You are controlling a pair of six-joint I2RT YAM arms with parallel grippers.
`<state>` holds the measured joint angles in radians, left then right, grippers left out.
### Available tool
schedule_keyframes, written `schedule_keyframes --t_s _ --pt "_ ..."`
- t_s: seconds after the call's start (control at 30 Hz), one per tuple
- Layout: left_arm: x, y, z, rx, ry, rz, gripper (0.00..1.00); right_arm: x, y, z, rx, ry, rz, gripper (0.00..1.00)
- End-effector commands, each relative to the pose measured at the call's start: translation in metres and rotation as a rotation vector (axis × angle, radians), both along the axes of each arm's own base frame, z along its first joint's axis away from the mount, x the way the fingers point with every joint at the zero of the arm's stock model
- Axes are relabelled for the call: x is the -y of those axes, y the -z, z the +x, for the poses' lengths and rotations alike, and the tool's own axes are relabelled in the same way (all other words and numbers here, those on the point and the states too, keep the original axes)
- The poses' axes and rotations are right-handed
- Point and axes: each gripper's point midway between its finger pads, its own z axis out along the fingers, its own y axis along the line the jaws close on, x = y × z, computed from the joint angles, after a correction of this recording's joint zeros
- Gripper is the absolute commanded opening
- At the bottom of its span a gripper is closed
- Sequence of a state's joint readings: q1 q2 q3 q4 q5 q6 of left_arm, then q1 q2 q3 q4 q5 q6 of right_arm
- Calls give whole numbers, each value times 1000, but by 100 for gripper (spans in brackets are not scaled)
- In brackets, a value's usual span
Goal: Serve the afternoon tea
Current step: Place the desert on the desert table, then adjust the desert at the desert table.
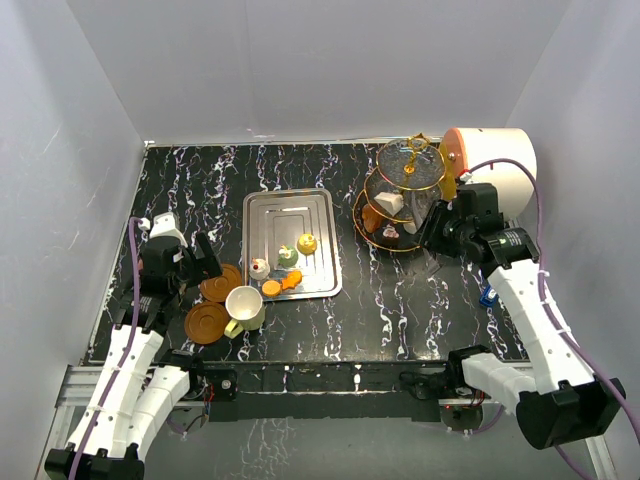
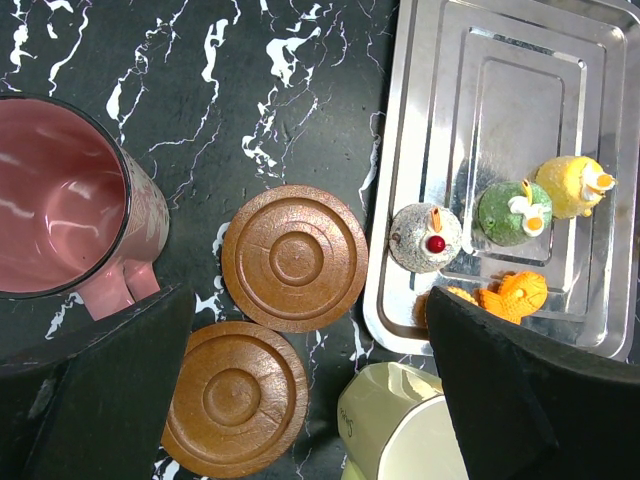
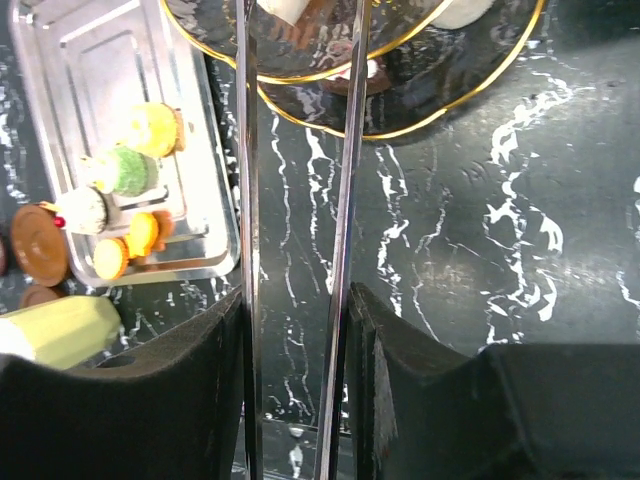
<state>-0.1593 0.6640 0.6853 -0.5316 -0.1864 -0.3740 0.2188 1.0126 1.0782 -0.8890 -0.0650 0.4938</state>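
The tray [image 1: 290, 212] lies mid-table [image 1: 400, 300]. Five cakes [image 1: 288, 256] sit on its near half: three in a slanting row, two just before them by the front edge. Left of the tray, two saucers [image 1: 222, 283] lie one before the other. One cup [image 1: 245, 305] stands just right of the nearer saucer, before the tray's near left corner. The second cup [image 2: 60, 200] is left of the saucers. The stand [image 1: 405, 195] is right of the tray, with other cakes [image 1: 390, 203] on its tiers. Tongs [image 3: 345, 200] reach over its lowest plate. A cylinder [image 1: 495, 160] lies just behind it, to the right.
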Motion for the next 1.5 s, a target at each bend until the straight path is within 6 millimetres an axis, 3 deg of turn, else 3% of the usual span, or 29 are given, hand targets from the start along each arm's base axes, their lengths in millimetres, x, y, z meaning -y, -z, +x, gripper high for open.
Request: schedule_keyframes --t_s 0.0,0.5,0.87,1.07,1.2,1.47 --pt "2 -5 2 11 15 2 99 -20 -22 19 90 -101 156 37" --pt "2 -4 2 6 14 3 99 -11 -6 32 42 -76 153 40" --pt "1 -4 2 3 12 5 99 -1 -8 35 30 -62 90 41" --pt "2 -3 2 -2 14 4 99 -7 1 34 -2 -94 105 41" --pt "2 -3 3 0 14 4 99 -15 -5 37 16 -121 146 41" --pt "2 -3 3 -2 14 4 99 -20 -8 35 18 -153 163 31"
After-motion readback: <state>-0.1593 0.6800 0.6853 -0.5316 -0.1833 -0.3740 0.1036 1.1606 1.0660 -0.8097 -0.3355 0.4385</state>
